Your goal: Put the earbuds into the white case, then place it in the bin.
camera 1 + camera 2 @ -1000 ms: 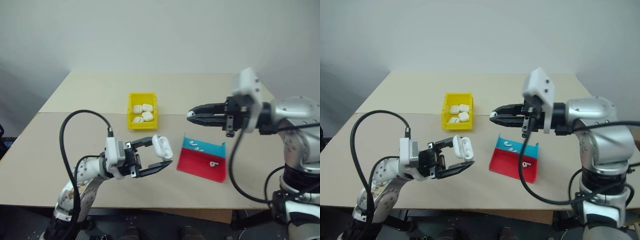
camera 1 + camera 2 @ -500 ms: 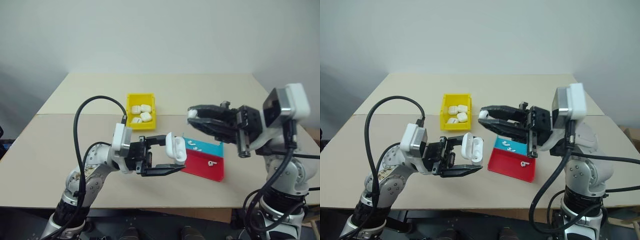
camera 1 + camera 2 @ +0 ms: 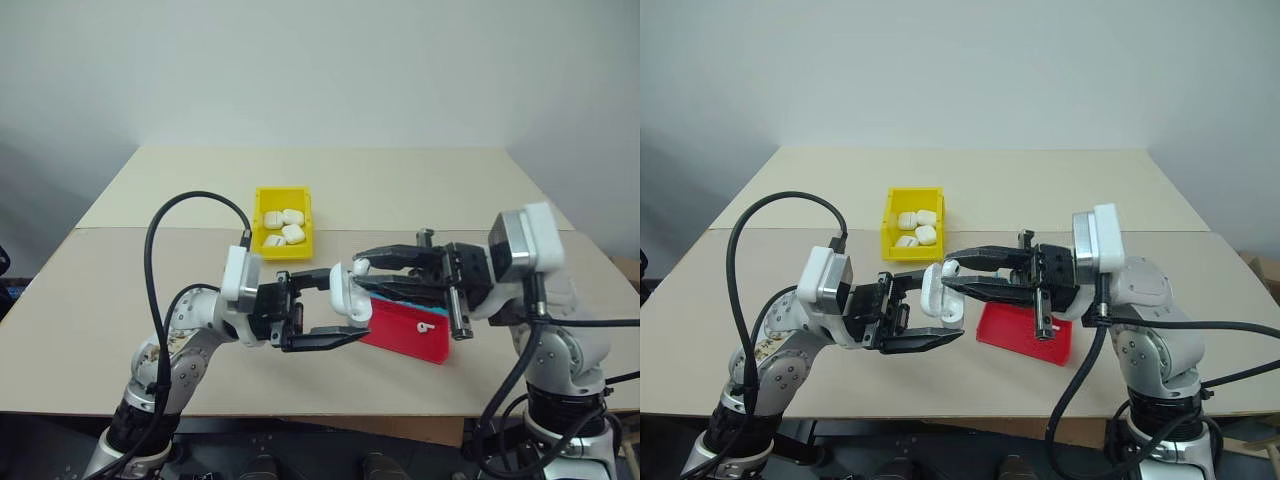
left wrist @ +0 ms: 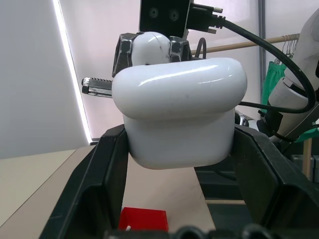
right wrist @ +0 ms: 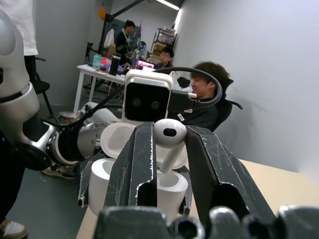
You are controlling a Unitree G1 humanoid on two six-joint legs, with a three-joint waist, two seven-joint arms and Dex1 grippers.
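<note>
One white case (image 3: 345, 291), lid open, sits clamped between the left gripper's (image 3: 338, 305) fingers above the tabletop (image 3: 150, 300). The right gripper's (image 5: 167, 149) fingers pinch one earbud (image 5: 168, 134), its stem entering the case. Four closed cases lie in the single yellow bin (image 3: 261, 212), beyond both sets of fingers.

One bin (image 3: 283, 225), four cases (image 3: 283, 233) inside, one tray (image 3: 410, 330).
</note>
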